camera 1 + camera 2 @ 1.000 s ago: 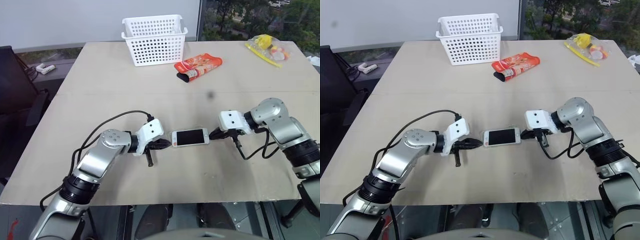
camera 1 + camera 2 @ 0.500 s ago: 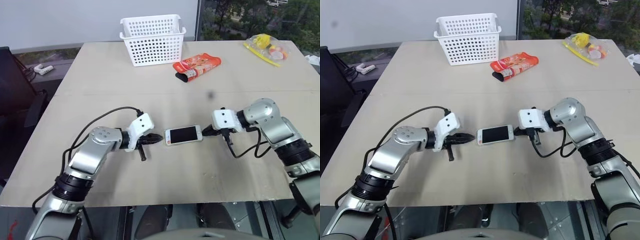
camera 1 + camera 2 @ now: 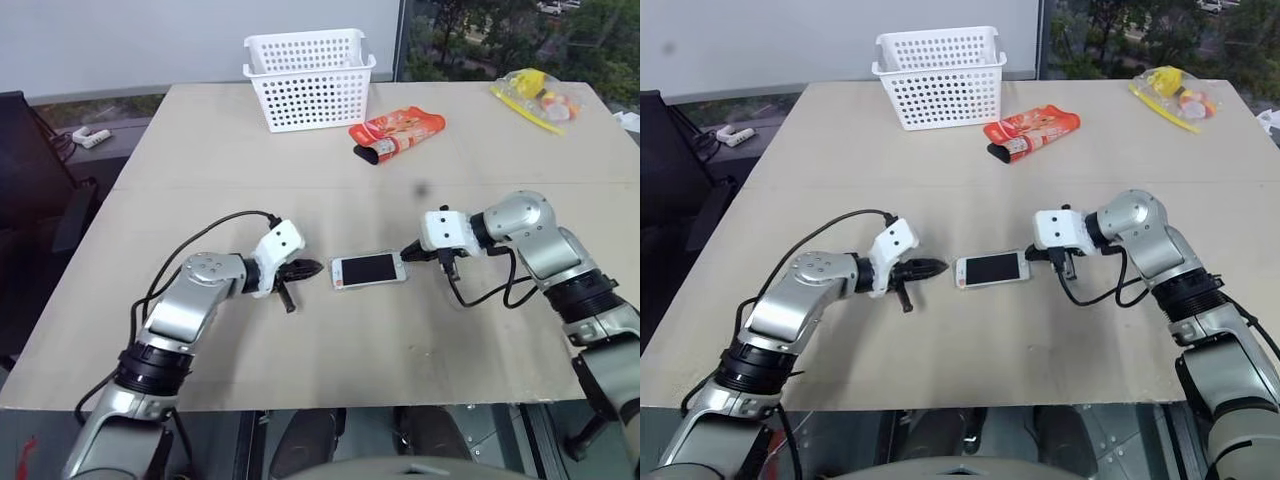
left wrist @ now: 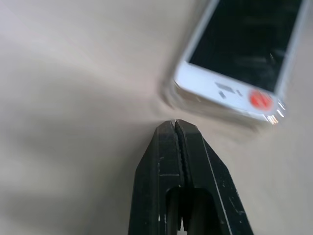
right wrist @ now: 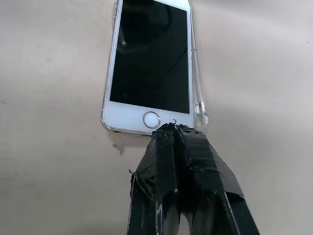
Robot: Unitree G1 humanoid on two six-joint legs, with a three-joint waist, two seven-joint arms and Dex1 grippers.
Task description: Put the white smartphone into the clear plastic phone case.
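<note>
We've got the white smartphone (image 3: 368,269) lying screen-up on the table (image 3: 300,180), sitting in the clear plastic phone case (image 5: 198,105), whose rim peeks out along one edge; our left gripper (image 3: 316,267) points at one short end, fingers pressed together, just short of touching; our right gripper (image 3: 406,253) meets the home-button end, fingers together too; the white basket (image 3: 309,78) and red packet (image 3: 396,133) sit well back.

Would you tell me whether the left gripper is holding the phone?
No, the left gripper is shut with nothing between its fingers, a gap short of the phone on the table.
</note>
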